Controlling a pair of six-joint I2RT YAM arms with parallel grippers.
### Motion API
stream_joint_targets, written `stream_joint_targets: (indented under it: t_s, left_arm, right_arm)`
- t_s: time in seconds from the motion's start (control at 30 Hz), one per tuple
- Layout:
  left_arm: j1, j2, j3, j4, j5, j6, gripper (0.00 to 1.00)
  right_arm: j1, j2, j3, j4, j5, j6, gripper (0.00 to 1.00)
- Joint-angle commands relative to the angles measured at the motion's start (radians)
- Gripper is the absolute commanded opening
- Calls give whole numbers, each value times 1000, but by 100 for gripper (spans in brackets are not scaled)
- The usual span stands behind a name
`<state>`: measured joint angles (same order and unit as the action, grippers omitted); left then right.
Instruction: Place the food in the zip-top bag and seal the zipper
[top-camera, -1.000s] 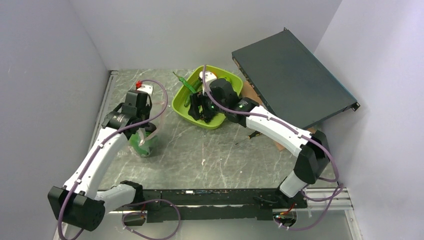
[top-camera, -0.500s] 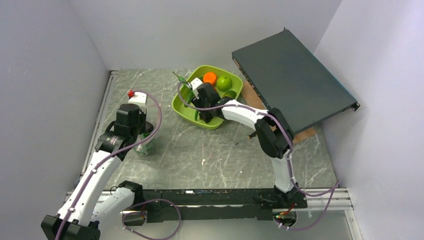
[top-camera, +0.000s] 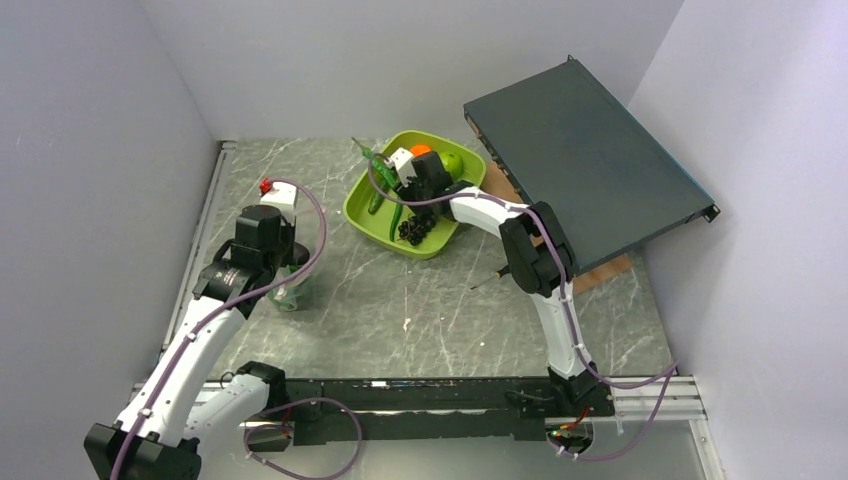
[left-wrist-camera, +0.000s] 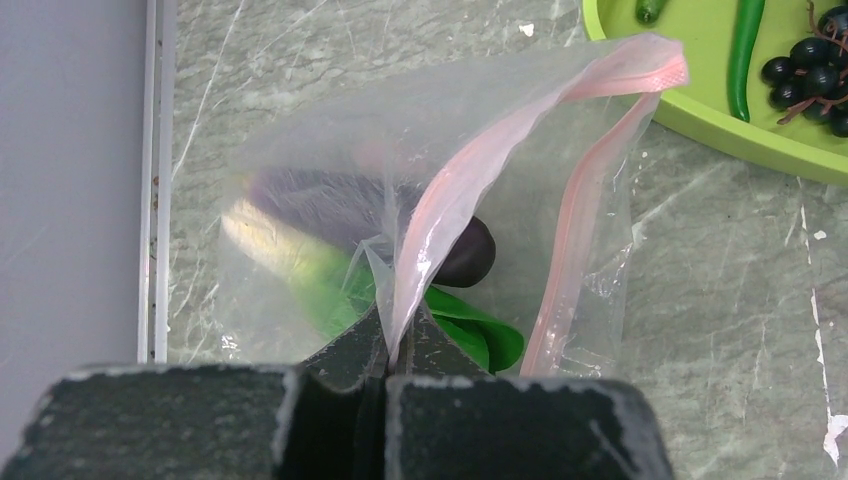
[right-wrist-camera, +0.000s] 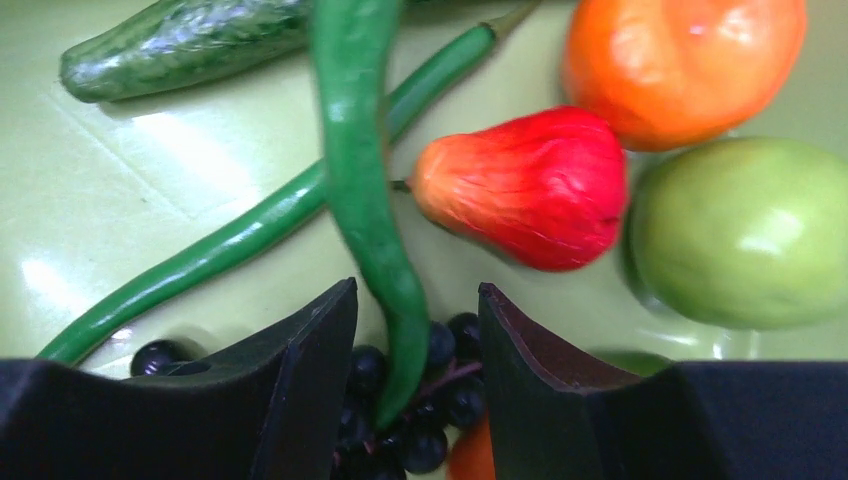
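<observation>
Left arm (top-camera: 195, 345): my white links climb from the near left corner on a diagonal toward the far side. They end in a black wrist (top-camera: 262, 235), bent so that the left tool (left-wrist-camera: 396, 345) points down and slightly forward. Its two black fingers (left-wrist-camera: 345, 358) are pressed together, with a fold of the clear crinkly plastic zip-top bag (left-wrist-camera: 330, 170) pinched between the tips.

Right arm (top-camera: 562, 325): my upper link stands nearly upright from the near right base and folds sharply at a black elbow (top-camera: 535, 260). The forearm reaches left and away. The right tool (right-wrist-camera: 415, 310) faces down. Its dark fingers (right-wrist-camera: 305, 380) stand apart with a clear gap between them.
</observation>
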<state>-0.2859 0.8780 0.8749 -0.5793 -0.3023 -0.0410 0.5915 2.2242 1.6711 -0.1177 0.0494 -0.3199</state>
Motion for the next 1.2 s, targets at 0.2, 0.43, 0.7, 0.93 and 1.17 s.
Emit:
stream_joint_targets:
  t_s: [0.2,0.43,0.7,0.93,1.17]
  left_arm:
    - [19,22,16,57,22,12,0]
    - [25,28,15,58,19,13,0]
    - [34,33,16,59,19,13,0]
    - [36,13,5,71,56,19,0]
    - [36,0,1,83,92,23,0]
  right_arm:
    - [1,58,78,38,-148,12,51]
    - [-5,88,139,1,-171,37,6]
    - [-2,-115,89,-15,-138,110,0]
    - [-1,-282,120,-227,-120,326,0]
    - [-1,-484,-137,-295,-632,656,0]
